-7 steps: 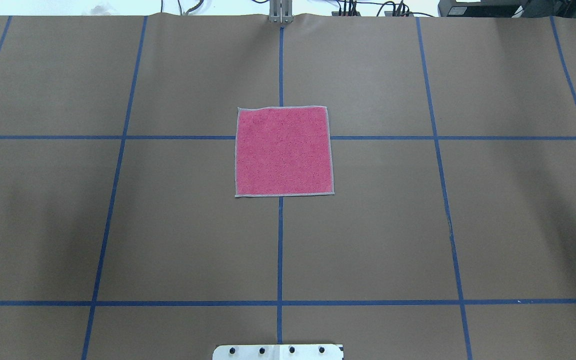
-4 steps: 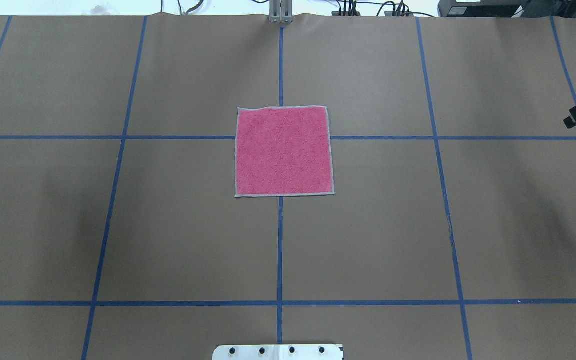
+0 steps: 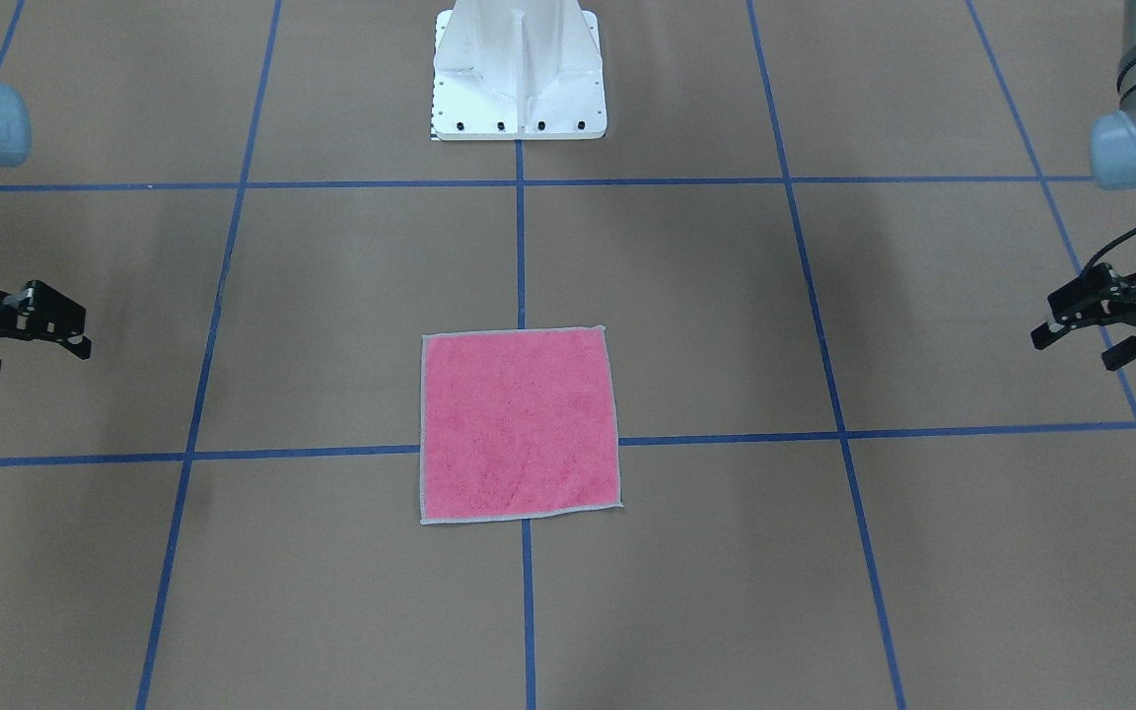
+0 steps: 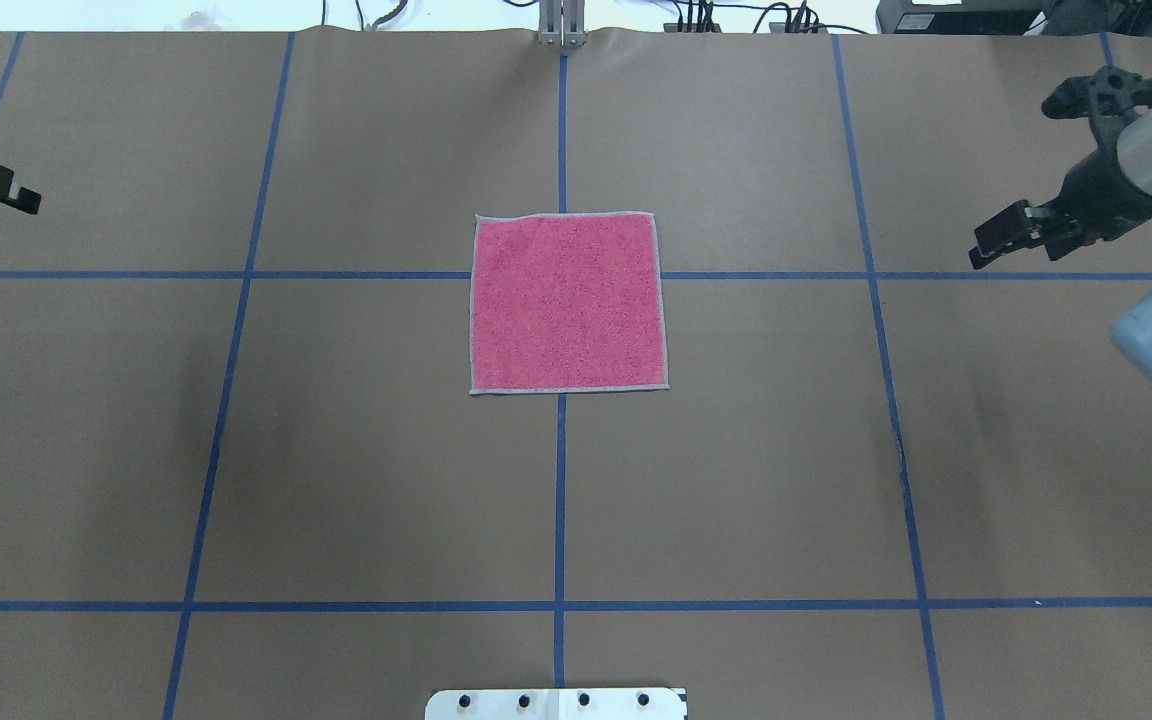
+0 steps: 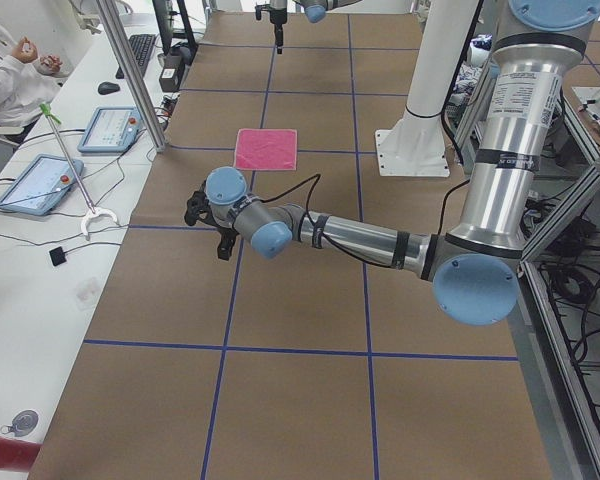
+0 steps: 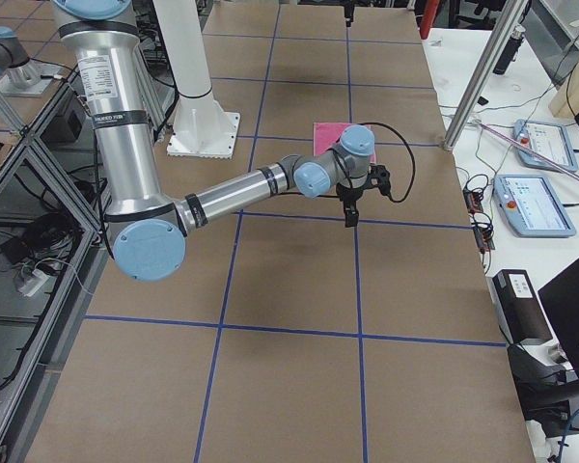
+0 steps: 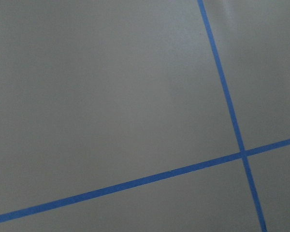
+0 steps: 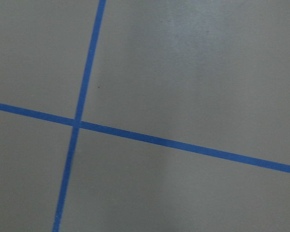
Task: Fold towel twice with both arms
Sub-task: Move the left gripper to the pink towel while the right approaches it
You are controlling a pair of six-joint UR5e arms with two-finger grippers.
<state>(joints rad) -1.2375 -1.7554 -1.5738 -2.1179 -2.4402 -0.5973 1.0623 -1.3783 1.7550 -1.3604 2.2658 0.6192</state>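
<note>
Pedestal foot (image 4: 556, 703), white and bolted, nearest to the robot on the overhead view; it stands on the centre line of the blue tape (image 4: 558, 500) that grids the brown-papered table (image 4: 386, 480).

Beyond it, well apart from the foot, I find the towel (image 4: 566, 300). It lies flat and unfolded, pink face up, with its light grey border showing on all four sides. It sits squarely over a crossing of two tape lines, so that the tape runs out from under each edge. Nothing touches it.

Level with the far half of the towel, and well out to either side, hang the two grippers. The left gripper (image 3: 1071, 355) is at the table's left margin, and the right gripper (image 3: 35, 353) at the right margin. On the front-facing view I read both with fingers spread apart and nothing between them; each is clear of the cloth and above the table. The side views show the left arm (image 5: 360, 238) and the right arm (image 6: 232, 193) stretched out low over the paper, forearms roughly level.

Both wrist cameras give me only bare brown paper and one tape crossing apiece; neither shows the towel or any finger.

Farthest off, past the paper's back edge, I see cables (image 4: 786, 15) trailing along a pale bench.
</note>
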